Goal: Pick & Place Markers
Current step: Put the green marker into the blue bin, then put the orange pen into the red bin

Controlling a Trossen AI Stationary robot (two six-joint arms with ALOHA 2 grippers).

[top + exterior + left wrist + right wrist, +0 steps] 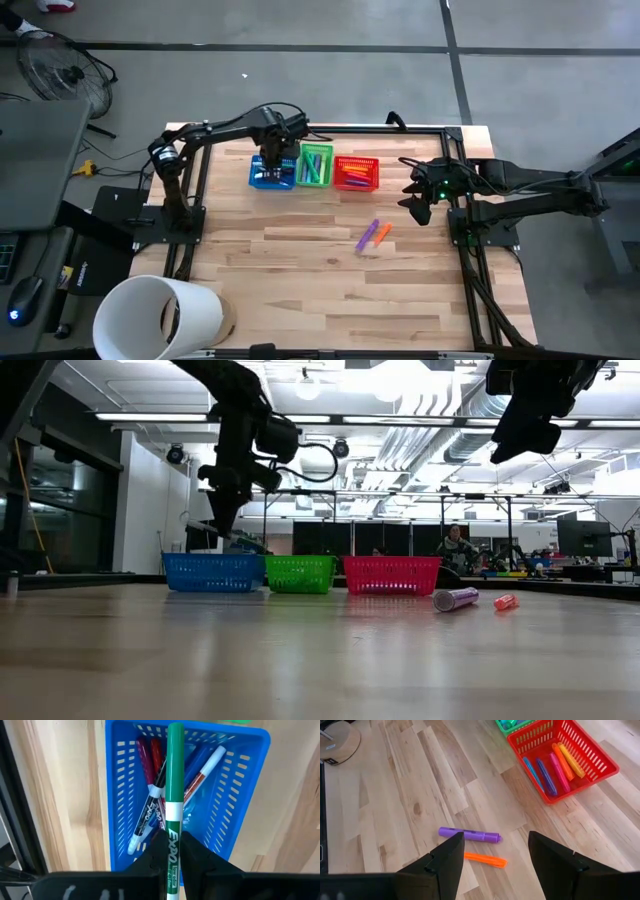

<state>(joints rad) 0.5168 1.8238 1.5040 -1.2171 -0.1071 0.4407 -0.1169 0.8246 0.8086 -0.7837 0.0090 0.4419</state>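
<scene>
Pale wood planks make up the bench (300, 290), framed by dark rails, with grey floor around it and a large hall with ceiling lights showing beyond in the low view. Three mesh baskets stand in a row near the far edge, touching or nearly so: a blue basket (268, 178), a green basket (315, 166) and a red basket (356, 173). The left end effector (173, 851) hangs just above the blue basket, clenched on a green marker (174, 795) that points down toward it; inside the basket lie several markers (150, 815), red, blue and white-bodied ones, crossed over each other. The red basket holds more markers (555, 767) lying side by side in blue, purple, pink, orange and yellow. On the bare wood in front of the red basket lie a purple marker (469, 834) and an orange marker (485, 859), close together but not touching. The right end effector (495, 857) hovers to the right of that pair with its fingers spread and grasping nothing. A white cylinder (160, 315) stands at the near left corner of the bench, well apart from everything else, and a fan (60, 70) sits on the floor beyond the left arm.
</scene>
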